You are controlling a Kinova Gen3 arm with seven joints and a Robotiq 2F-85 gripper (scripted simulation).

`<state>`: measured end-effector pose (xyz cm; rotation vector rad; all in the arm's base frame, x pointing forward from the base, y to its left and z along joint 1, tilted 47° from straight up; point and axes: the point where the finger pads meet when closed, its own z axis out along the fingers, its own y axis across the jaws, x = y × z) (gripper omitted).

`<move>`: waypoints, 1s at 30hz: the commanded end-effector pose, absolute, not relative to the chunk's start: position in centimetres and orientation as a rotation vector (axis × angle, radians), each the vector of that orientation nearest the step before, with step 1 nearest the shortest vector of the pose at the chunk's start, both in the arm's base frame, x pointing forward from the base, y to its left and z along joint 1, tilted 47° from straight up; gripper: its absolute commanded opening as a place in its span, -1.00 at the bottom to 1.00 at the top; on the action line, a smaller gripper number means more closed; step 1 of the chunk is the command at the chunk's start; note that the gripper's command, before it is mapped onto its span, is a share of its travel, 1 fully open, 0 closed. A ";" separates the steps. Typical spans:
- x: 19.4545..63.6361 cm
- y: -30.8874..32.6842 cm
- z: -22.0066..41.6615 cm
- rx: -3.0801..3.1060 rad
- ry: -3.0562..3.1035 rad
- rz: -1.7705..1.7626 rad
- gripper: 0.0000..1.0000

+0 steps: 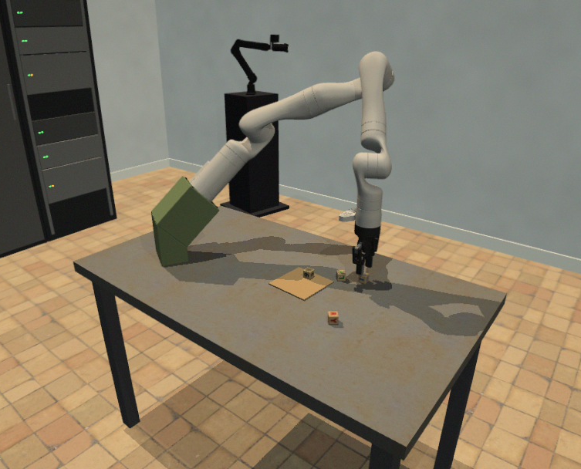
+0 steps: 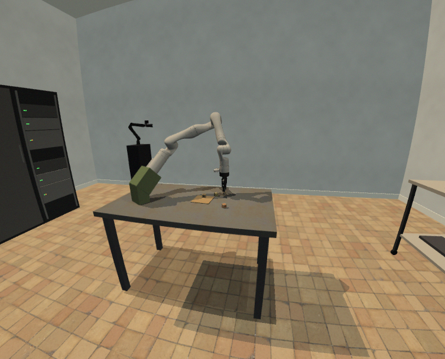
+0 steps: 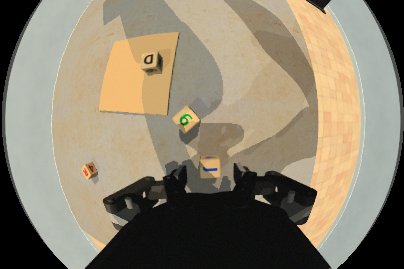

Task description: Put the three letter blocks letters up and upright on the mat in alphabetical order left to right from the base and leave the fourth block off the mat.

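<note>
A tan mat (image 1: 292, 288) (image 3: 126, 88) (image 2: 200, 200) lies in the middle of the table. A block with a black "D" (image 1: 309, 273) (image 3: 152, 60) sits on the mat's far corner. A block with a green number (image 1: 340, 274) (image 3: 186, 120) lies on the table just beside the mat. A block with a blue mark (image 1: 363, 277) (image 3: 209, 168) lies a little further right. My gripper (image 1: 362, 265) (image 3: 210, 172) (image 2: 223, 191) is open, pointing straight down, its fingers on either side of this block's top. A block with a red letter (image 1: 333, 317) (image 3: 89, 169) (image 2: 223, 205) lies apart, nearer the table's front.
The arm's green base housing (image 1: 179, 221) stands at the middle of the table's (image 1: 220, 328) left end. A black pedestal with a camera arm (image 1: 252, 151) stands behind the table. A server rack (image 1: 53, 110) is at the left wall.
</note>
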<state>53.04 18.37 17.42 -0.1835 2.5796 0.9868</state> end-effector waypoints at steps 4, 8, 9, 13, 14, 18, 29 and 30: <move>53.1 18.4 17.4 -0.182 2.578 0.986 0.23; 53.3 18.7 17.0 -0.182 2.578 0.986 0.23; 53.3 18.8 16.9 -0.182 2.578 0.986 0.23; 53.4 19.1 16.7 -0.182 2.578 0.986 0.23; 53.5 19.2 16.5 -0.182 2.578 0.986 0.23; 53.7 19.8 16.0 -0.182 2.578 0.986 0.23; 54.0 20.5 15.3 -0.182 2.578 0.986 0.23; 54.0 20.5 15.3 -0.182 2.578 0.986 0.23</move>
